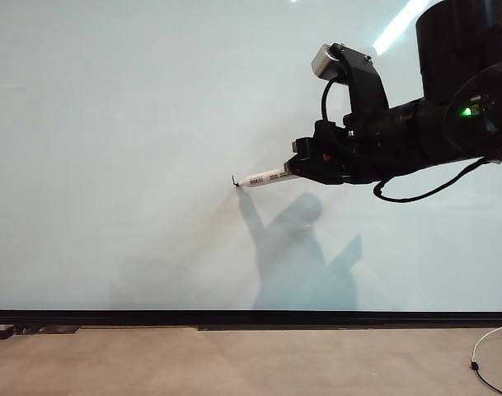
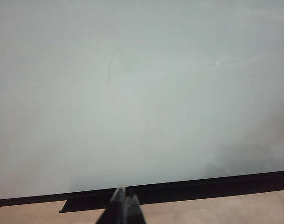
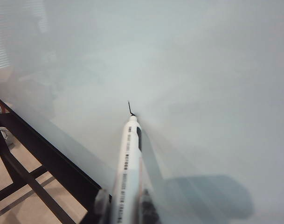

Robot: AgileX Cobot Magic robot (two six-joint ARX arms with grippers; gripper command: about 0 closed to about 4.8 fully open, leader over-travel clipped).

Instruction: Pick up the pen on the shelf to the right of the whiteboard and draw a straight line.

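Right gripper point(image 1: 304, 171) clamps the pen point(image 1: 265, 177), its tip ahead of the jaws pressed to the whiteboard point(image 1: 110, 124), a tiny hook beginning the straight line point(image 1: 234, 181). Left gripper point(image 2: 124, 201) waits closed, empty, low by the board's black strip.

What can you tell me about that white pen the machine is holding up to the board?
The pen is a slim white marker, plastic by its look, with small dark print along its barrel and a black tip. The right gripper is shut on its rear end and holds it nearly level, slanting slightly down toward the tip. The tip meets the whiteboard at a tiny black hooked mark, the only ink visible so far. The pen casts a soft shadow on the glossy surface below it. Nothing else touches it.
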